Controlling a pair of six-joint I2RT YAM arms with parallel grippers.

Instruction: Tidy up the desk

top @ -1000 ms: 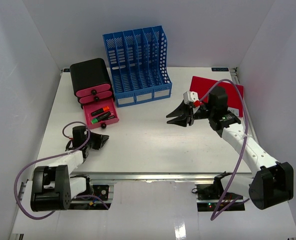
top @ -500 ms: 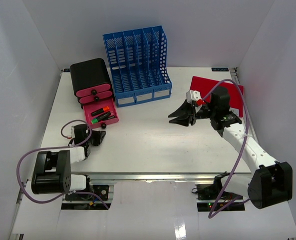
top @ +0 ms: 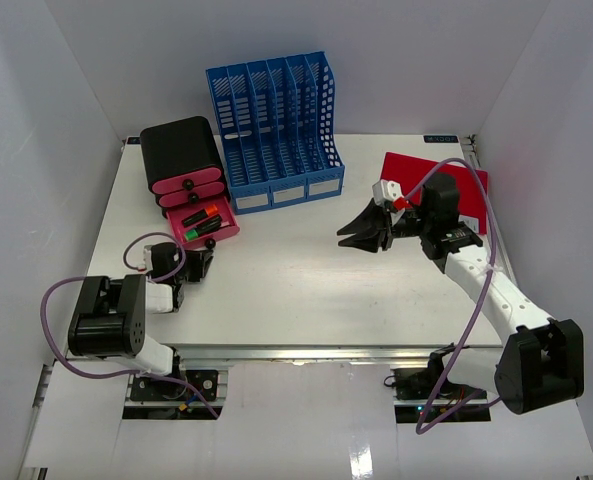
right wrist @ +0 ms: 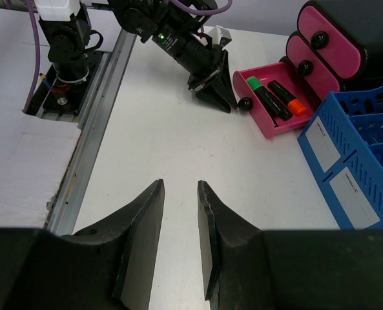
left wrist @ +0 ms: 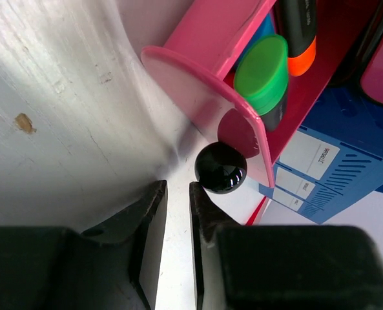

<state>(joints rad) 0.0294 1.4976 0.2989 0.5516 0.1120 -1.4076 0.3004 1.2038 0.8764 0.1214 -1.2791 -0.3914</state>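
Sliding drawer (left wrist: 201,90): light, slick plastic, open just ahead of left jaws; push at knob (left wrist: 221,168).
Left jaws: narrowly parted, empty.
Right jaws: slightly spread, empty, above counter (right wrist: 178,129).
Counter: rigid, under both jaws.

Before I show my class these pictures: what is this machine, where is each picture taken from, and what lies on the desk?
Two robot arms are bolted at the desk's near edge, each ending in a two-finger pincer. The wide picture looks down from above and behind; the other two come from wrist cameras. On the desk: a blue file rack, a black drawer unit, its bottom pink drawer open with markers inside, and a red folder. The left pincer sits just before the drawer's black knob; the right pincer hovers right of centre. Both are slightly open, holding nothing.
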